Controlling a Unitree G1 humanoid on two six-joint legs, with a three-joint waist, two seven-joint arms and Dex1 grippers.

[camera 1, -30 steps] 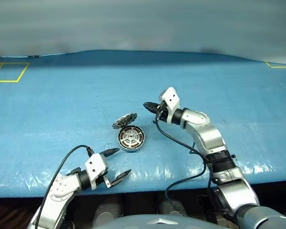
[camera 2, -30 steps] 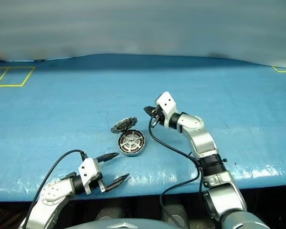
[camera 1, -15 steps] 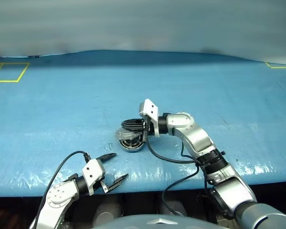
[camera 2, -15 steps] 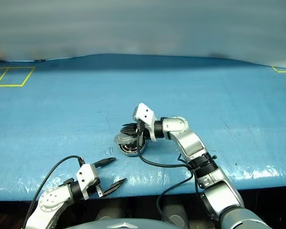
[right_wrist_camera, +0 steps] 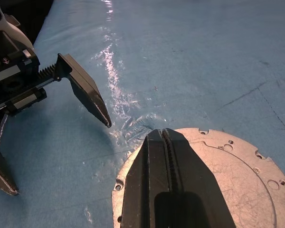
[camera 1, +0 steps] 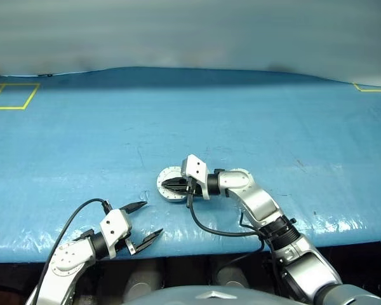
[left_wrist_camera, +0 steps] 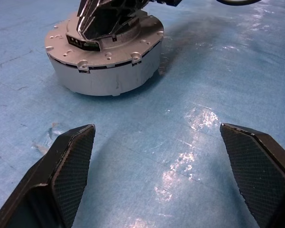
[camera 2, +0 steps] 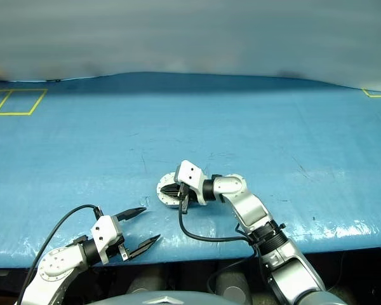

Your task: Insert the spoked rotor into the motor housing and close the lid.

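Both arms are built of rounded silver-grey metal segments joined by black collars. Each ends in a white, boxy wrist block carrying the gripper: the left gripper (camera 1: 141, 221) and right gripper (camera 1: 171, 184) have two tapered black fingers (left_wrist_camera: 69, 164) with a fine cross-hatched pad texture. A black toothed rack shows behind the left fingers. A black cable loops from each wrist block back along its forearm.

1 motor housing (left_wrist_camera: 104, 71), 1 lid (right_wrist_camera: 237, 175), 2 tools: left (camera 1: 141, 221), right (camera 1: 167, 184).
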